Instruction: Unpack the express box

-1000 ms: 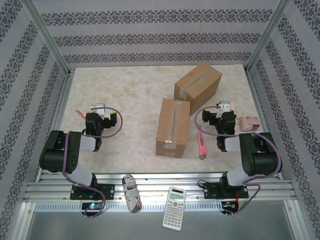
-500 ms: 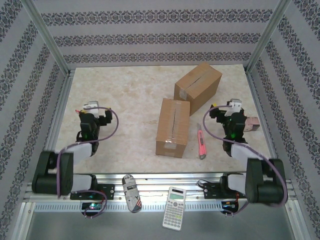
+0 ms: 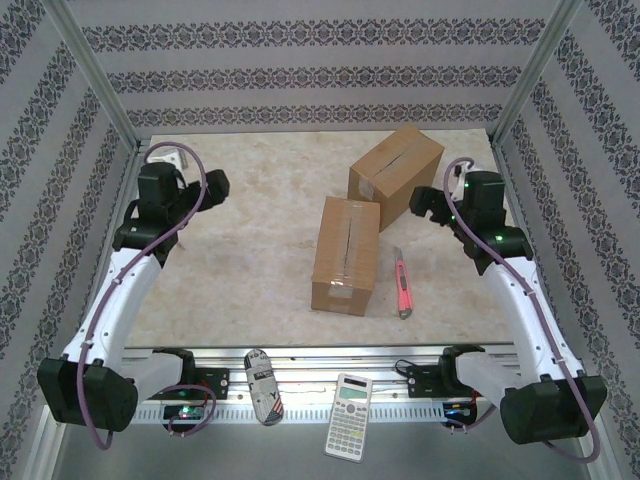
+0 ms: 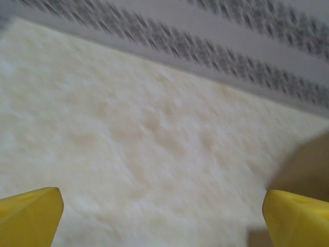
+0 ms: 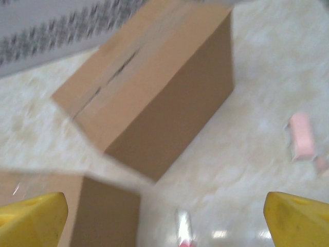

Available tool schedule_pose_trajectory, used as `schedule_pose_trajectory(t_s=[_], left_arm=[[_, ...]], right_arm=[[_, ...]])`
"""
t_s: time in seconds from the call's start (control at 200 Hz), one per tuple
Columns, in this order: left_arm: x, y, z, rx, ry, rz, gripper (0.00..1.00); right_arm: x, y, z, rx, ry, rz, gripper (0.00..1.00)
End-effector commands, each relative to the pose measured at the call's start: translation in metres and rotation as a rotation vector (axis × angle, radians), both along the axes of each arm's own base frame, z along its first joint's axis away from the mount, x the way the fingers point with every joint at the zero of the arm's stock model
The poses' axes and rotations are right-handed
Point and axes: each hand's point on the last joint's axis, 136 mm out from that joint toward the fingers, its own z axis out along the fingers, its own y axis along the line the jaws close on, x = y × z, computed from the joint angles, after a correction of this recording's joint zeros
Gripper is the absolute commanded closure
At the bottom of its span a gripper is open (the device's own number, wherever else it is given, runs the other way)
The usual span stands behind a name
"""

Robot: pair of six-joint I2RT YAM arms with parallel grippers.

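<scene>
The taped cardboard box (image 3: 346, 255) lies at mid-table with one end toward the arms. A second cardboard box (image 3: 395, 176) sits askew close behind it to the right, and a red utility knife (image 3: 403, 285) lies beside its right flank. The right gripper (image 5: 164, 221) hovers just right of the second box, facing it, jaws spread wide and holding nothing. The left gripper (image 4: 163, 218), likewise wide open and empty, hovers over the table's far left, well apart from both boxes.

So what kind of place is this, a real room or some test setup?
Most likely a lab test cell, not a home: aluminium frame posts, printed wallpaper panels for walls, and the left arm and right arm bolted to a metal rail.
</scene>
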Motion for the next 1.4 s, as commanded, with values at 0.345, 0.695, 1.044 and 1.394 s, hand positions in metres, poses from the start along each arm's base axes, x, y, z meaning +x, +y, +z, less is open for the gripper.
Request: schedule_pose_trajectory(t_s=[0.345,0.695,1.044,1.394], left_arm=[[-0.089,-0.161,-0.035,-0.179,0.316,-0.482,0.0],[-0.112,-0.232,-0.075,-0.256,0.393,-0.643,0.0],[-0.121,-0.25,-0.089,-0.253,0.421,-0.669,0.0],[-0.121,-0.239,-0.092,-0.212,0.416,-0.629,0.0]], right_arm=[[-0.027,0.109,-0.055,0.248,0.284,0.198,0.02],[-0.004,0.15,-0.069,0.227,0.321,0.268,0.02],[0.011,0.206,-0.067,0.256,0.34,0.412,0.02],[0.03,0.252,-0.064,0.286,0.369,0.533,0.03]])
